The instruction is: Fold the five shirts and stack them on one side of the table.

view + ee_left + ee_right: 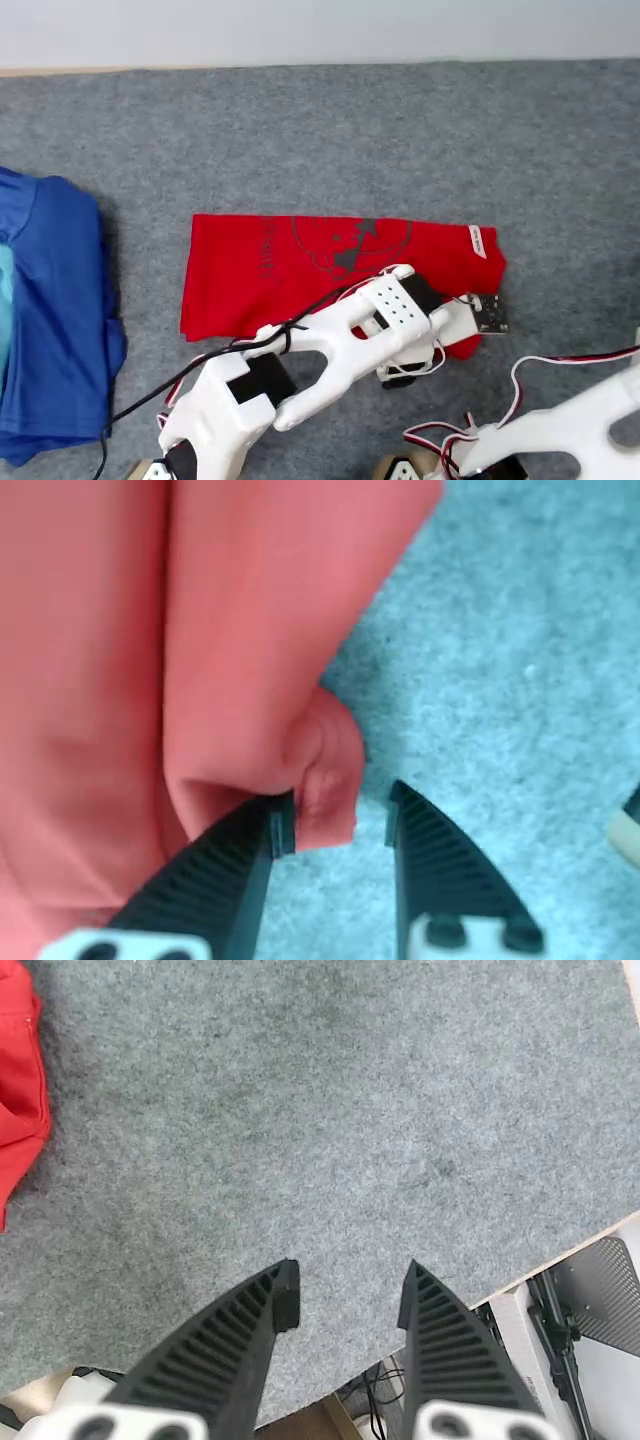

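A red shirt [300,265] lies folded into a long band across the middle of the grey mat. My left arm [390,310] stretches over its near right corner. In the left wrist view, my left gripper [340,818] is open low over the mat, and a small bunched corner of the red shirt [325,765] sits between its fingertips, touching one finger [275,830]. My right gripper [345,1305] hangs open above bare mat near the table's right edge, holding nothing. The red shirt [20,1110] is well off to one side of it.
A stack of folded blue shirts [55,310], with a teal one [5,300] showing at the edge, lies at the left side of the table. The right arm [545,430] rests at the front right. The table's edge [560,1260] drops off beside the right gripper.
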Robot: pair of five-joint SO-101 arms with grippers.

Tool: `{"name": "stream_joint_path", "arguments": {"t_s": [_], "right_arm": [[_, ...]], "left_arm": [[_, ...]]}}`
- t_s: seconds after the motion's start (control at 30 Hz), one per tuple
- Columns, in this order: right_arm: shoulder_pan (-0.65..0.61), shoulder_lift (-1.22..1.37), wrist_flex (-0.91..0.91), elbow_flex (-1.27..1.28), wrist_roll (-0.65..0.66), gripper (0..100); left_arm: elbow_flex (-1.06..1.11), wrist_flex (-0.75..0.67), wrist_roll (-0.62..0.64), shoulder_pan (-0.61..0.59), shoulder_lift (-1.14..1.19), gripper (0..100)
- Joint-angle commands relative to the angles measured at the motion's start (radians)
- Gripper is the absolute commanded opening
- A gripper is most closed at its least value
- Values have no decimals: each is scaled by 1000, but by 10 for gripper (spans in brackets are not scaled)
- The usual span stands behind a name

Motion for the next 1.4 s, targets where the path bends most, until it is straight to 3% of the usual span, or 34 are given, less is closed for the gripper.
{"name": "stream_joint_path", "arguments": {"t_s": [0.0, 0.23, 0.6, 1.07, 1.37], "right_arm": [[8, -33, 44, -5, 9, 173], [8, -33, 44, -5, 9, 173], [8, -35, 44, -5, 9, 173], [8, -35, 44, -5, 9, 173], [8, -35, 44, -5, 9, 173]], "left_arm": [[-36, -9, -9, -18, -3, 90], [-44, 43, -51, -14, -15, 9], [-275, 190, -72, -41, -12, 3], [-328, 118, -68, -259, -5, 3], [-332, 52, -66, -299, 94, 5]]}}
